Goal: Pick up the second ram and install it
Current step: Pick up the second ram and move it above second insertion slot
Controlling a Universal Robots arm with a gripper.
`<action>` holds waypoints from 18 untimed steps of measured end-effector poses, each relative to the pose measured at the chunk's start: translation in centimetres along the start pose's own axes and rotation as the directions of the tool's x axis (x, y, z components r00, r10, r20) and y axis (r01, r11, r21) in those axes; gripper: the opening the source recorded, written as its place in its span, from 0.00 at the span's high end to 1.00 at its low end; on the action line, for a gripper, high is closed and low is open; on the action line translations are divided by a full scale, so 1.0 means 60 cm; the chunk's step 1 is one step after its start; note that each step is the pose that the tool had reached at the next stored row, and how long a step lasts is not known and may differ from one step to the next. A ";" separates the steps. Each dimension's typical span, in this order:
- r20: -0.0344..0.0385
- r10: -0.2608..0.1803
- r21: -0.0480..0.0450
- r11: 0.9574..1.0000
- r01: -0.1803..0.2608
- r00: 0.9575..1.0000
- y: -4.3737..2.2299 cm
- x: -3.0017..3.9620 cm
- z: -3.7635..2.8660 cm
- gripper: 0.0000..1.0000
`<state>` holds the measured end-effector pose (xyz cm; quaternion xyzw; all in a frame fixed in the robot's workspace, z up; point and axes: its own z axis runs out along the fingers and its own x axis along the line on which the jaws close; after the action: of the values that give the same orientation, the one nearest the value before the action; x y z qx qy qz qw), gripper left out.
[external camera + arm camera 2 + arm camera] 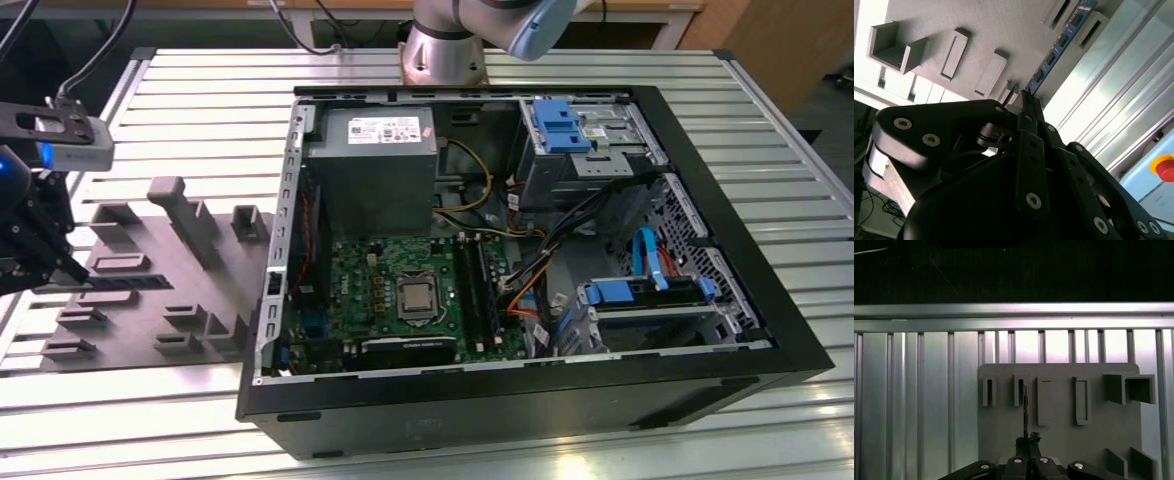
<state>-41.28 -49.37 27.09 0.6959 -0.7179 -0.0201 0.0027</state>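
The second ram (1056,47) is a thin blue strip with black chips. It is held above the light grey holder plate (979,30). My gripper (1026,102) is shut on the ram's near end, with the black fingers (1030,150) pressed together around it. In the first wrist view the ram (1025,410) shows edge-on as a thin dark line running from my gripper (1027,440) to a holder slot. In the exterior view my gripper (64,270) is low over the holder plate (147,300) at that view's left, where the ram (127,283) is held.
An open computer case (521,400) fills the middle of the slatted metal table (200,100). Inside are a green board (400,290) with long black slots (474,285), a grey power supply (367,150), cables and blue drive brackets. Grey uprights (174,205) rise from the holder plate.
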 end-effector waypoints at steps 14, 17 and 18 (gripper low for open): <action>0.000 0.000 0.000 1.000 0.000 1.000 0.000 0.000 -0.008 0.88; 0.000 0.000 0.000 1.000 0.000 1.000 0.000 0.000 -0.010 0.88; 0.000 0.000 0.000 1.000 0.000 1.000 0.000 0.000 -0.010 0.88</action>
<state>-41.28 -49.37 27.72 0.6959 -0.7179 -0.0201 0.0027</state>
